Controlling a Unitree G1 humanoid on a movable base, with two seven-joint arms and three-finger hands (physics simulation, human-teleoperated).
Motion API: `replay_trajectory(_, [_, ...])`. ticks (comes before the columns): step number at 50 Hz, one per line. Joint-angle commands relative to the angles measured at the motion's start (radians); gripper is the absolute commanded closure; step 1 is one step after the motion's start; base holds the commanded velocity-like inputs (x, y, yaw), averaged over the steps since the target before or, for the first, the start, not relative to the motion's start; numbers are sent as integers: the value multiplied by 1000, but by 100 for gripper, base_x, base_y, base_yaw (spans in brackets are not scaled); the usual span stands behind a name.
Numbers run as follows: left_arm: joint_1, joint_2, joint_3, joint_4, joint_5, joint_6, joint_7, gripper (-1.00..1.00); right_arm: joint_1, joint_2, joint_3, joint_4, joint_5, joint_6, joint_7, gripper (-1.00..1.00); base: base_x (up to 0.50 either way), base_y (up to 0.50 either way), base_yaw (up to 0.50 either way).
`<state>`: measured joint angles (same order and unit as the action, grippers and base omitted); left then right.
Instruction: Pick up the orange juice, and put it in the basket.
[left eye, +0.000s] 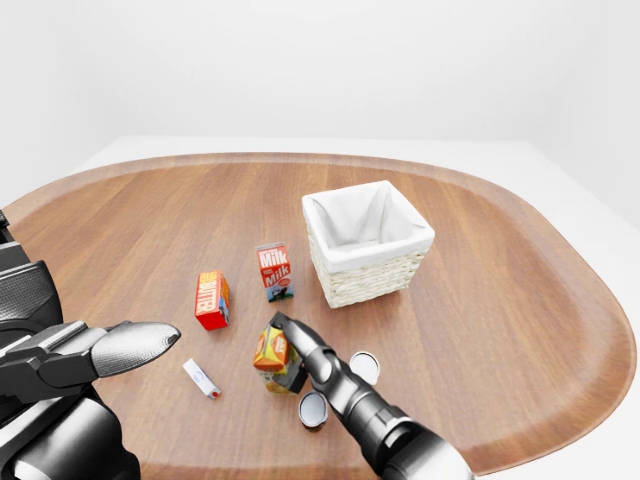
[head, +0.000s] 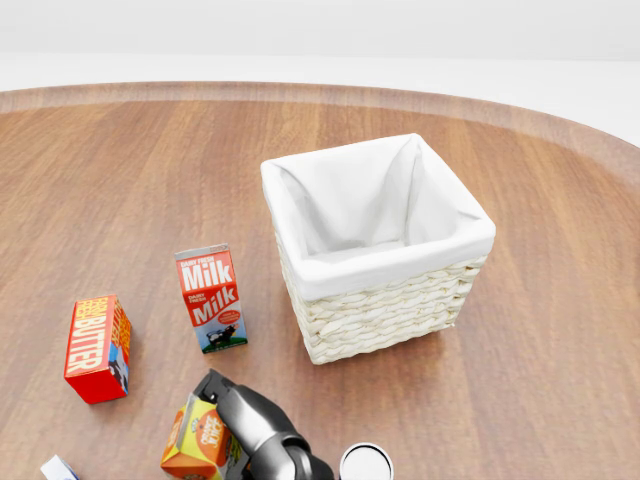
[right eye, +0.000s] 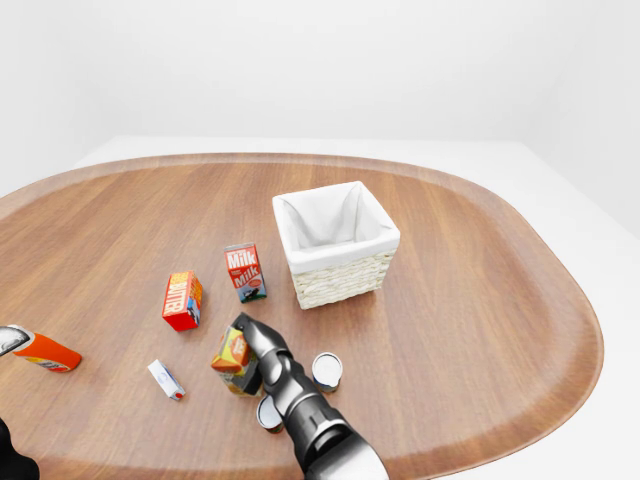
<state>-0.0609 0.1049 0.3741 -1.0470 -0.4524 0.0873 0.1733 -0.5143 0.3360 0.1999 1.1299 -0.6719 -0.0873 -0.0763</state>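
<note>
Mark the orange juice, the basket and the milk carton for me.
orange juice (left eye: 268, 348): left-eye view, orange face.
basket (head: 385, 310): head view, woven wall.
milk carton (head: 210, 292): head view, red label face.

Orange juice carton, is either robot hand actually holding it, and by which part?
The right robot hand is on the orange juice carton, at its upper right side. A closed grip cannot be told. The left robot hand holds nothing.
</note>
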Motion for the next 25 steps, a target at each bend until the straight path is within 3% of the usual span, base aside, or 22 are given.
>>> replay_trajectory(1, [0, 0, 0, 0, 0, 0, 0, -100, -11, -20, -4, 27, 1, 0, -91, 100, 0, 0, 0])
replay_trajectory(25, [0, 0, 0, 0, 0, 0, 0, -100, -35, -4, 4, -66, 20, 0, -51, 100, 0, 0, 0])
